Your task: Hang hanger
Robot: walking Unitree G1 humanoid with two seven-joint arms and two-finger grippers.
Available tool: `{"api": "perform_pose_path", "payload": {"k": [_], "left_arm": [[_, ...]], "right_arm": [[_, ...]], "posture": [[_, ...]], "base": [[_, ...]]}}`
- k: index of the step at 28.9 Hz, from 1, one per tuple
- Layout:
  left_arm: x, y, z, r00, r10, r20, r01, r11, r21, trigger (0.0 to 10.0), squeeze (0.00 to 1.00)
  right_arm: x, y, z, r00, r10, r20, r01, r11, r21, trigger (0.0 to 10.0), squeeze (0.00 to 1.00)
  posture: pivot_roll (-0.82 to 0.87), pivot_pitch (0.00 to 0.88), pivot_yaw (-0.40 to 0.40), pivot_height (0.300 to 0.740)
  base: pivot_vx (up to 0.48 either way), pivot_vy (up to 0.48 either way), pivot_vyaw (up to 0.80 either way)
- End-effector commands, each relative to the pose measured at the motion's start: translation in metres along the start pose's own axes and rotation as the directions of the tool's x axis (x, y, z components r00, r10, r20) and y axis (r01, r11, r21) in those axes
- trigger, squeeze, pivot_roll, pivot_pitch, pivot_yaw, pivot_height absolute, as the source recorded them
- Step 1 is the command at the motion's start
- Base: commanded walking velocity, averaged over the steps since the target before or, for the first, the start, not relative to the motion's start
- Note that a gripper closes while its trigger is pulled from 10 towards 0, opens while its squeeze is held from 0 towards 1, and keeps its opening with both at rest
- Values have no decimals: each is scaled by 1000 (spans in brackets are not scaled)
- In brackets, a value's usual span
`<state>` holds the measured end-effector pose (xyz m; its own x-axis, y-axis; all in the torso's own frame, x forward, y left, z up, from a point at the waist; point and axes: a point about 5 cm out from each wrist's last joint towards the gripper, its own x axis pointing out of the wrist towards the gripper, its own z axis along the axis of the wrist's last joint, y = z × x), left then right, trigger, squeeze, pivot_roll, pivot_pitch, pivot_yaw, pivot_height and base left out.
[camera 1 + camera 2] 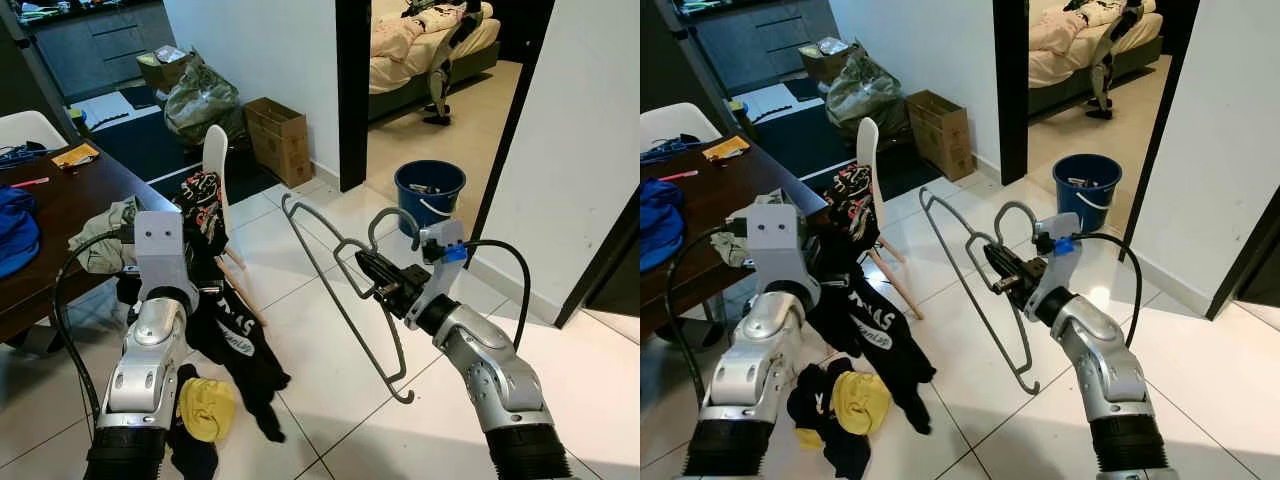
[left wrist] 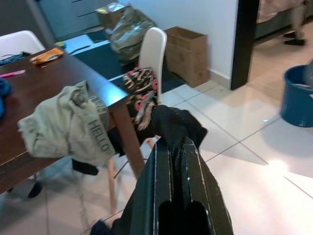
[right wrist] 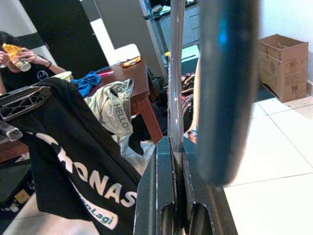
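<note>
Right gripper (image 1: 372,277) clamped on grey hanger (image 1: 340,300), held tilted over the tiled floor (image 1: 330,400): likely light, stiff, slick wire, best pinched near the hook; left gripper (image 2: 171,147) closed on soft, limp black shirt (image 1: 235,335).

The hanger (image 1: 340,290) looks like thin grey metal wire, dully shiny. The floor (image 1: 330,350) is glossy pale tile (it mirrors the light). The black garment (image 1: 235,335) is soft matt cloth; the table (image 1: 70,215) is dark smooth wood.
</note>
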<state>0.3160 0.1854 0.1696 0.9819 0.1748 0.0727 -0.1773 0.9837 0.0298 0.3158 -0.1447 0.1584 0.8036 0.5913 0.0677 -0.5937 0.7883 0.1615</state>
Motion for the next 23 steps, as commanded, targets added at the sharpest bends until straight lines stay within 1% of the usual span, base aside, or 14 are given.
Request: {"api": "perform_pose_path", "payload": {"k": [1,2,4,9,16,23], "left_arm": [[-3,1,3,1000,-22,16,23,1000,-9,10000,0],[-3,1,3,1000,-22,16,23,1000,-9,10000,0],[-4,-3,3,998,-55,8,55,998,-13,10000,0],[-2,-3,2,999,-39,1,39,999,-16,10000,0],[-2,-2,-1,1000,-20,-10,20,1000,1,10000,0],[-2,-3,1,1000,-24,1,24,1000,-4,10000,0]], "right_arm": [[1,7,2,999,28,31,-28,1000,0,10000,0],[1,7,2,999,28,31,-28,1000,0,10000,0],[1,8,1,999,34,32,-34,999,-1,10000,0],[1,10,1,999,39,34,-39,999,0,10000,0],[-1,10,1,998,41,40,-41,999,1,10000,0],[-1,11,0,998,40,40,-40,999,-5,10000,0]], "posture": [[-1,0,92,740],[-1,0,92,740],[-1,0,92,740],[-2,0,95,740],[-3,0,101,740],[-2,0,100,740]], "base": [[0,-341,769],[0,-341,769],[242,-412,769],[48,-428,769],[0,0,769],[0,0,768]]}}
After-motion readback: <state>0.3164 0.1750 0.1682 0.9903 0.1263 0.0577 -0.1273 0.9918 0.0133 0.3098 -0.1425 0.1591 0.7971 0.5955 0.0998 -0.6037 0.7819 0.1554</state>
